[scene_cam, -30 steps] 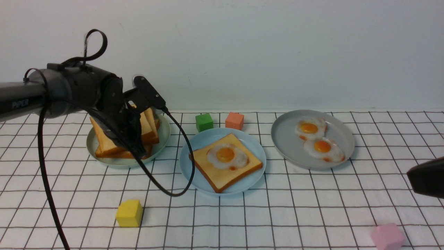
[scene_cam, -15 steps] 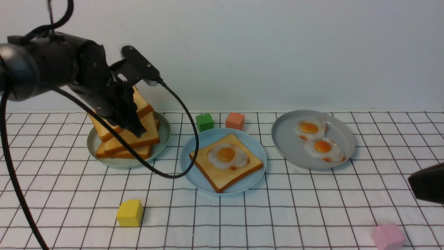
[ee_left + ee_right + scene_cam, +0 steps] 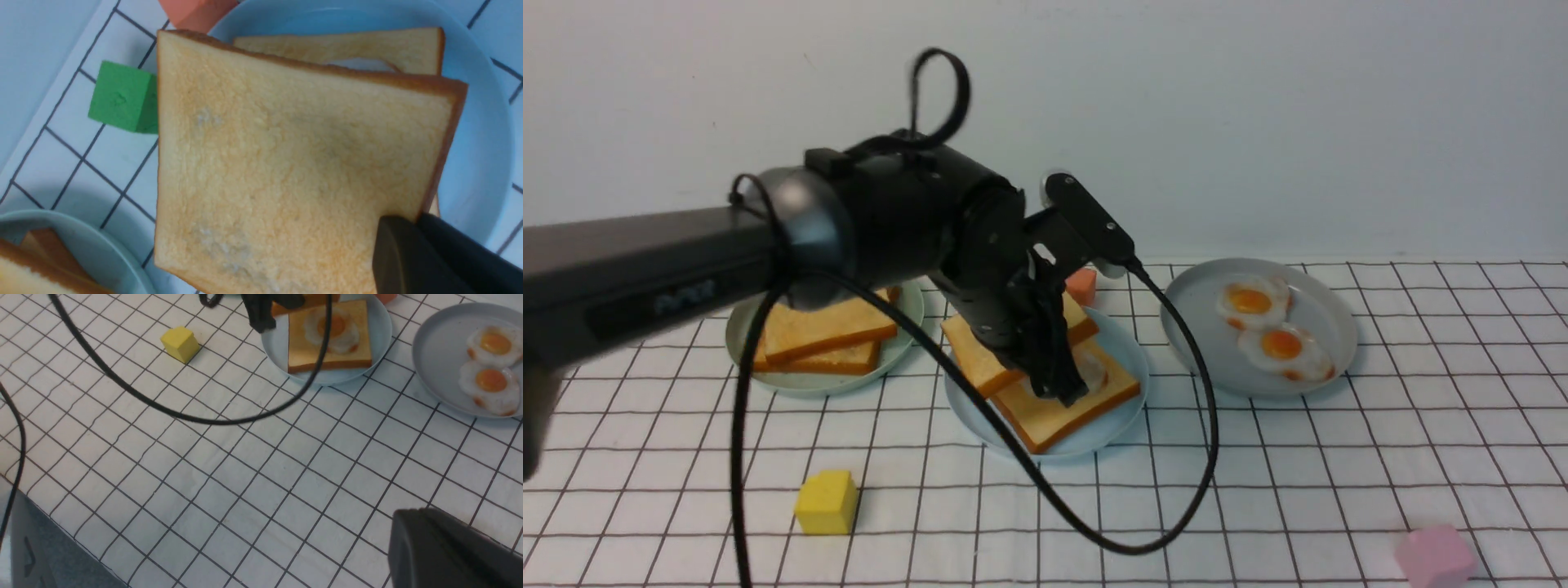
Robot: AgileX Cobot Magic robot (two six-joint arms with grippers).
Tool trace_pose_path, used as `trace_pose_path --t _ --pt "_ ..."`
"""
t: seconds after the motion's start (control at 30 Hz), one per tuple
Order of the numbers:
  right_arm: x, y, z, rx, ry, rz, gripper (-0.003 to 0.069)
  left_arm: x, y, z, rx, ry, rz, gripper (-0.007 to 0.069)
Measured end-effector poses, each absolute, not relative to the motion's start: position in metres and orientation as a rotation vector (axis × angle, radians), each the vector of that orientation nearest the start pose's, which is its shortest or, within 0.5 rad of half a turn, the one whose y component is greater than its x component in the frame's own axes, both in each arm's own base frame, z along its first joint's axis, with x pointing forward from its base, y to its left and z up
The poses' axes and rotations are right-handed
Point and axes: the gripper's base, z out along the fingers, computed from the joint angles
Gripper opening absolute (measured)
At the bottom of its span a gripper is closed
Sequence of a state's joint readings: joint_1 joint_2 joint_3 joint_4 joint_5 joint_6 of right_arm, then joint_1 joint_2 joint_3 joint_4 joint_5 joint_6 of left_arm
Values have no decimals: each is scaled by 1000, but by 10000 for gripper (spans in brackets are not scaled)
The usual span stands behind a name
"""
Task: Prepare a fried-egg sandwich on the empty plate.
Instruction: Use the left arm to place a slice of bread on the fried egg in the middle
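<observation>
Swung across from the pale grey-green plate, the left arm now stands over the light-blue plate. It has brought one slice with it, and two slices are left on the toast stack.

Front view: the left gripper is clamped on the top toast slice, which hangs tilted over the light-blue plate. Under it lies the lower toast slice with the fried egg, of which only a white edge shows past the fingers. Whether the held slice touches the egg cannot be told. An orange cube sits just behind that plate. To the right a grey plate holds two spare eggs. A yellow cube lies front left and a pink cube front right.

Left wrist view: the held slice fills most of the picture, with one dark finger pressed onto its corner. One edge of the lower slice and the blue plate's rim show past it. A green cube stands on the cloth near the plate.

Right wrist view: the right gripper, gone from the front view's edge where it showed before, appears as one dark shape over the checked cloth, well apart from the plates. It is shut. The egg's orange yolk shows on the lower slice.
</observation>
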State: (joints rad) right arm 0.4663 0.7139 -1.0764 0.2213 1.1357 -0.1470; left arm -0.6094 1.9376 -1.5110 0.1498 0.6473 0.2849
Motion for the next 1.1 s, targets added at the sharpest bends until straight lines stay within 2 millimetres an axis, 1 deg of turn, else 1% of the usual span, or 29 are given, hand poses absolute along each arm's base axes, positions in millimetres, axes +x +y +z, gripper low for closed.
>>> trace_pose_path --t 0.07,0.17,0.3,0.67,0.8,0.93,1.03,1.07,1.1 --pt "74 58 410 -685 2164 449 14 367 -254 229 1185 2255 46 -6" --pt "71 56 410 -688 2175 450 14 376 -261 223 1172 2286 49 -6" --pt "71 56 409 -689 2180 450 14 382 -266 220 1164 2300 45 -6" --pt "71 56 410 -687 2175 450 14 385 -273 201 1138 2349 -22 -6" --pt "71 56 410 -687 2175 450 14 386 -274 197 1111 2358 -36 0" --pt "71 56 410 -687 2175 450 14 386 -274 197 1098 2364 -46 45" --pt "71 56 410 -687 2175 450 17 385 -275 198 1089 2374 -62 118" --pt "71 56 410 -687 2175 450 17 385 -275 198 1088 2375 -64 123" --pt "71 56 410 -687 2175 450 17 384 -275 199 1084 2380 -71 146"
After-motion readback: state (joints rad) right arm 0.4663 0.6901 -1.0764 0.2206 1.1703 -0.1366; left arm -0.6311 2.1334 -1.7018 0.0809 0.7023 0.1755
